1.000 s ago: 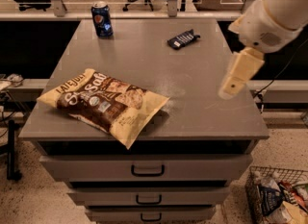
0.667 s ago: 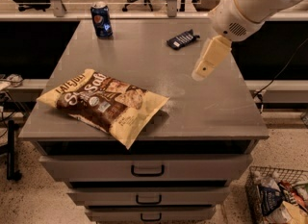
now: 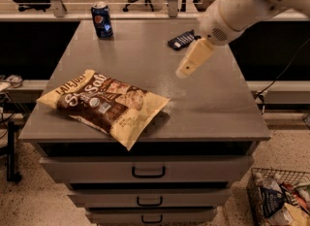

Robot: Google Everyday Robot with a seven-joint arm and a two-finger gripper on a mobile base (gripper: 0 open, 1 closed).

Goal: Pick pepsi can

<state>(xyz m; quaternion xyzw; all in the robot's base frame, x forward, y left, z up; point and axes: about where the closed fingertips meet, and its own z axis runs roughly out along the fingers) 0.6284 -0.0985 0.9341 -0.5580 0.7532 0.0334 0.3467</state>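
The gripper (image 3: 183, 72) hangs over the table's (image 3: 218, 108) right middle, seen as one cream wedge tilted down-left, so whether it is spread or closed cannot be told; its wrist hides part of a flat dark packet (image 3: 180, 40) with unreadable print. The pepsi can (image 3: 101, 20) stands upright at the far left corner, well apart, long axis vertical, logo facing the camera; nearer, a chip bag (image 3: 104, 104) reads "LATE JULY"

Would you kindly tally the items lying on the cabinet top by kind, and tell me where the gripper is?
Pepsi can: 1
Chip bag: 1
Flat dark-blue snack packet: 1
Total: 3
The gripper hovers over the cabinet top, near the packet, well away from the can.
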